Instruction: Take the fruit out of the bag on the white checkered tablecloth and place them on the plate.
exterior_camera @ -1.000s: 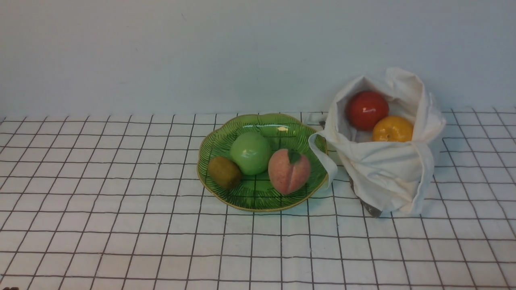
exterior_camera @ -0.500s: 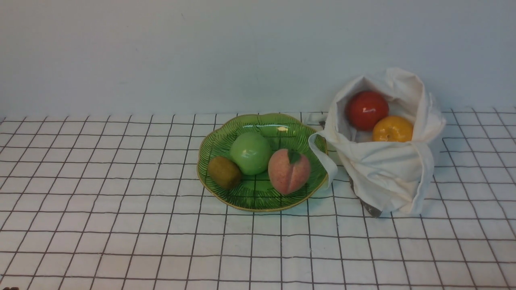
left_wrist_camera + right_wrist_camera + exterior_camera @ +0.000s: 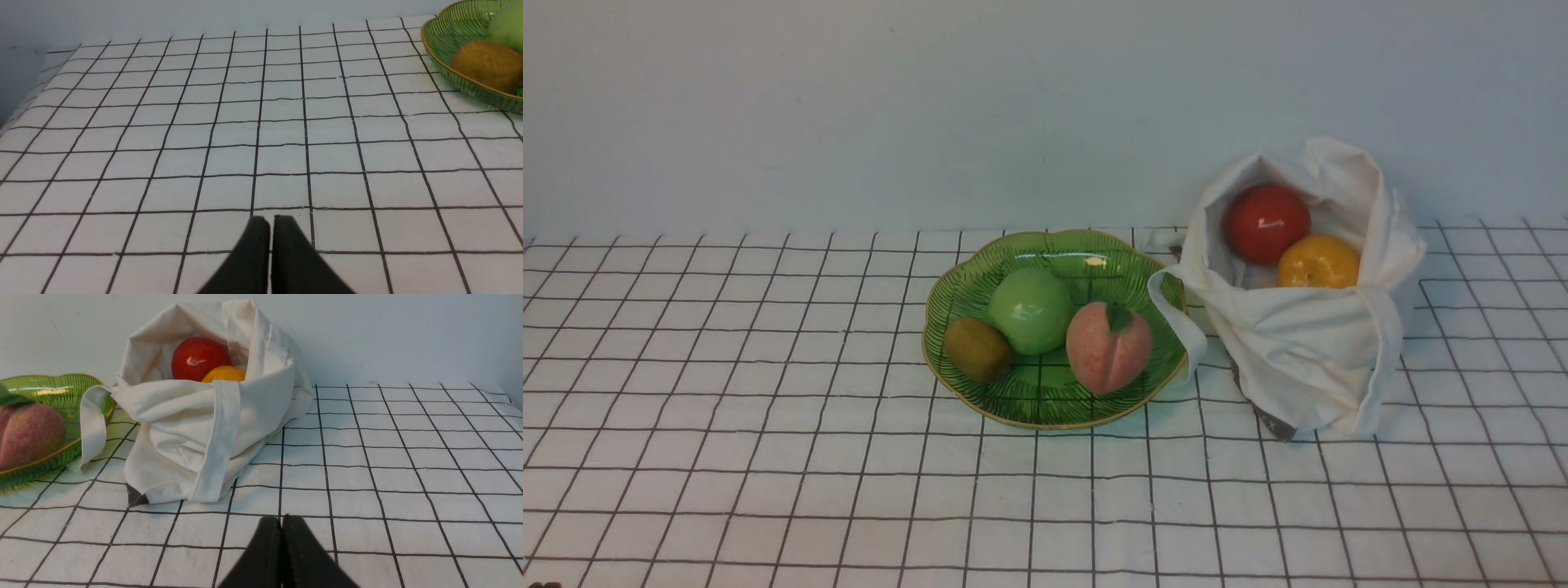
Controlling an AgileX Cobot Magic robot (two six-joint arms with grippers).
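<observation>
The off-white cloth bag stands open on the white checkered tablecloth, right of the green leaf plate. A glossy red fruit and an orange fruit sit inside the bag. A brown-olive kiwi lies on the plate beside a green apple and a pink peach. One bag strap hangs over the plate's rim. My left gripper is shut and empty, well above bare cloth, with the plate and kiwi far ahead. My right gripper is shut and empty, short of the bag.
A plain pale wall runs along the table's far edge behind plate and bag. The cloth's left edge shows in the left wrist view. Neither arm shows in the front view.
</observation>
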